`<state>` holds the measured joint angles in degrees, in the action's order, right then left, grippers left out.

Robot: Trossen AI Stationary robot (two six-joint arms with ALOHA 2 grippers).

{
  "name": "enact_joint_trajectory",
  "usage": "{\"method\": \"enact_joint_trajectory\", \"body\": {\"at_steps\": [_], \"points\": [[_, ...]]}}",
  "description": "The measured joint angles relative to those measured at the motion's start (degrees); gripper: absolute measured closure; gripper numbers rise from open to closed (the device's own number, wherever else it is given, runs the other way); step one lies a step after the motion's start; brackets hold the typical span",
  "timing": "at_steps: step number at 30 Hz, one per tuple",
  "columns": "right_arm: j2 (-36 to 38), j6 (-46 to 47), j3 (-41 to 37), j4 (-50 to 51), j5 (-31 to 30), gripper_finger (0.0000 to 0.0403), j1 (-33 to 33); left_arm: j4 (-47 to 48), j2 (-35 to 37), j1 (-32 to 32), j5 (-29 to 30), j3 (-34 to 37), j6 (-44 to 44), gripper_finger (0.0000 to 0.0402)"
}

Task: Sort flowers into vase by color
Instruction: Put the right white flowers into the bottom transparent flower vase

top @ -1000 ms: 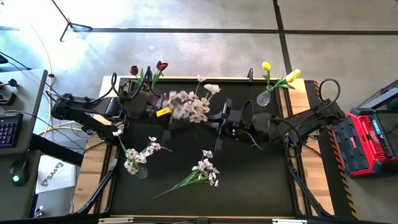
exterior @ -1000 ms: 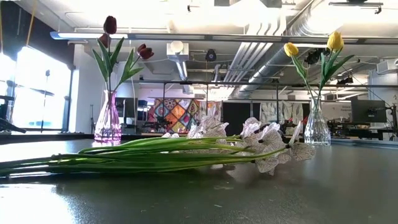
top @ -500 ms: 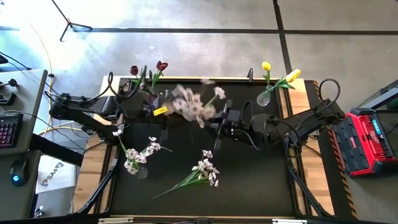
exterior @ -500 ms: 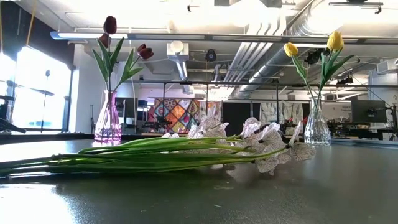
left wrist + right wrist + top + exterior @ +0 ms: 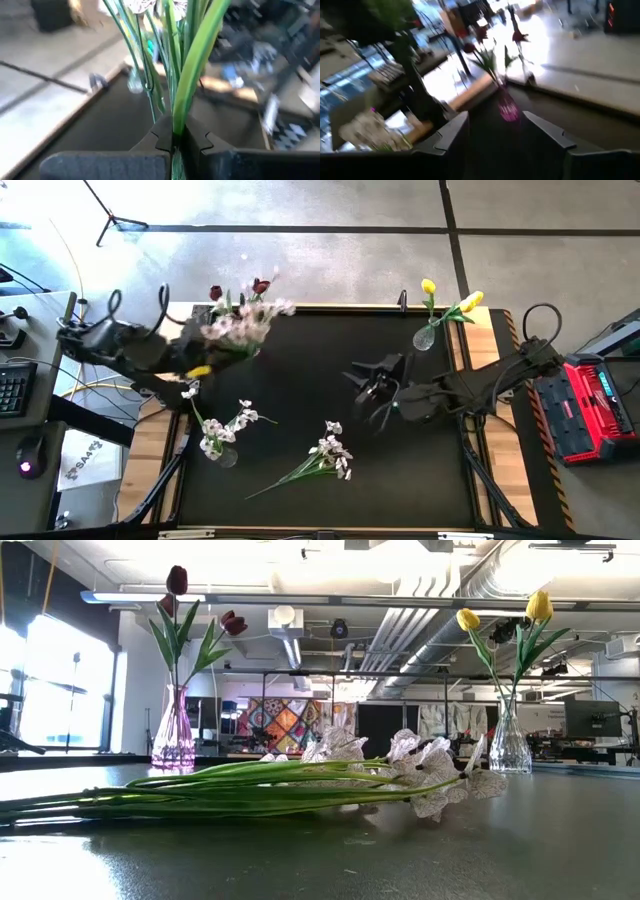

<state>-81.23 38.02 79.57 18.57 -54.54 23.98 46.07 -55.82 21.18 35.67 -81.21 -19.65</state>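
Observation:
My left gripper (image 5: pixel 203 363) is near the table's far left corner, shut on a spray of white flowers (image 5: pixel 244 322). Its blossoms hang beside the maroon tulips (image 5: pixel 258 285), which stand in a pink vase (image 5: pixel 174 740). My right gripper (image 5: pixel 374 380) stands open over the middle of the table, holding nothing. Two yellow tulips (image 5: pixel 428 285) stand in a clear vase (image 5: pixel 510 745) at the far right. A second white spray (image 5: pixel 322 457) lies flat on the mat near the front. A third (image 5: pixel 222 428) sits with its stems in a small vase (image 5: pixel 226 454) at the near left. My left gripper pinches the white spray's green stems and a broad leaf (image 5: pixel 176 125) between its two fingers (image 5: pixel 159 136). The stems run on past the fingertips, along the fingers, out to the blossoms (image 5: pixel 142 4). In the high view the spray looks lifted off the mat.
The black mat (image 5: pixel 300 380) is bare between the two grippers. A wooden rim (image 5: pixel 150 460) borders the table. A red case (image 5: pixel 595 405) stands off the right edge, and a desk with a keyboard (image 5: pixel 12 385) off the left.
My left gripper has shut on the white spray's stems and my right gripper has opened and let them go. The left gripper has carried the spray toward the table's left edge, swinging its blossoms toward the maroon tulips. My right gripper has drawn back slightly toward the right.

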Motion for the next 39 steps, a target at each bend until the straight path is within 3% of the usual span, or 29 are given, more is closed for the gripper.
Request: {"method": "enact_joint_trajectory", "body": {"at_steps": [4, 7, 13, 19, 33, 39], "points": [[0.00, 11.23, -0.02, 10.62, 0.44, 0.0235, 0.57, 11.38, 4.44, 6.27, -5.56, 0.02, -2.25, 0.0401], [-0.29, 15.79, -0.04, 14.08, 1.15, 0.0235, 0.57, 13.59, 7.53, 10.61, -5.99, 0.02, -4.09, 0.0401], [-0.41, 16.02, -0.04, 12.70, 1.59, 0.0236, 0.55, 13.84, 12.12, 16.29, 0.59, 0.73, 0.32, 0.0401], [-0.43, 16.51, -0.04, 12.07, 2.49, 0.0236, 1.54, 13.56, 16.91, 18.53, 0.55, 8.04, -2.30, 0.0401], [-0.46, 18.91, -0.04, 12.26, 4.32, 0.0236, 2.83, -5.86, 30.47, 24.50, -0.53, 32.15, -2.72, 0.0401], [-0.46, 19.15, -0.04, 12.24, 5.24, 0.0236, 2.80, -10.14, 32.60, 26.24, -3.82, 37.67, -4.24, 0.0401]]}}
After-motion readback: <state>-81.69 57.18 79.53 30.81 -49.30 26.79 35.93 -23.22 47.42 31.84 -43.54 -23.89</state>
